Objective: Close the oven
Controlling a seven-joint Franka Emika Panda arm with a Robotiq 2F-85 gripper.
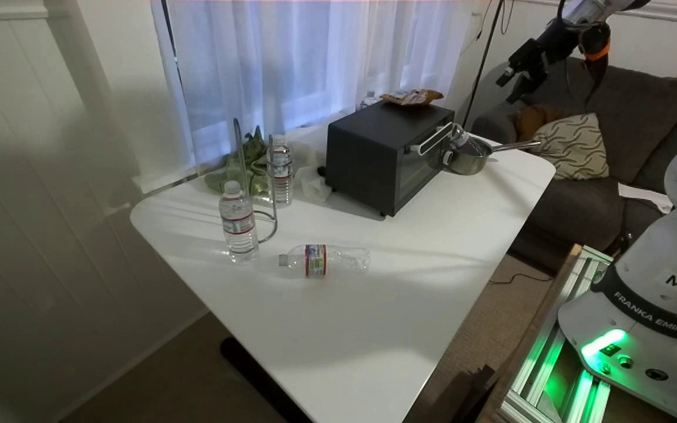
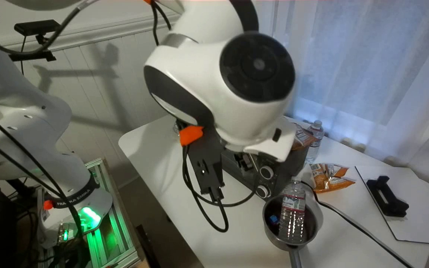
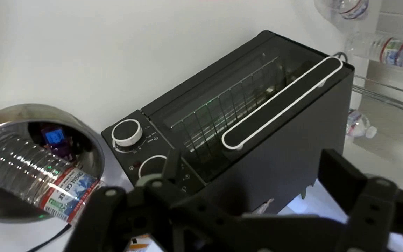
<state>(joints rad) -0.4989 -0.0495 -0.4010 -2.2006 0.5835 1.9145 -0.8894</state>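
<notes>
The dark grey oven (image 1: 365, 161) stands on the white table, and its top and front show in the wrist view (image 3: 292, 140). In an exterior view the arm covers much of the oven (image 2: 292, 169). Its glass front door (image 3: 201, 101) looks shut, lying flush with the front frame. The white-edged handle (image 3: 281, 103) runs along the door's top edge and also shows in an exterior view (image 1: 432, 140). My gripper (image 3: 257, 169) is open and empty, its two fingers wide apart. In an exterior view the gripper (image 1: 510, 88) hangs in the air above the oven's front side, apart from it.
A metal saucepan (image 1: 466, 163) holding a water bottle (image 2: 292, 212) stands beside the oven's knob end. A snack bag (image 1: 412, 97) lies on the oven. A bottle (image 1: 338, 261) lies on the table. An upright bottle (image 1: 238, 226) stands by a metal stand (image 1: 272, 182).
</notes>
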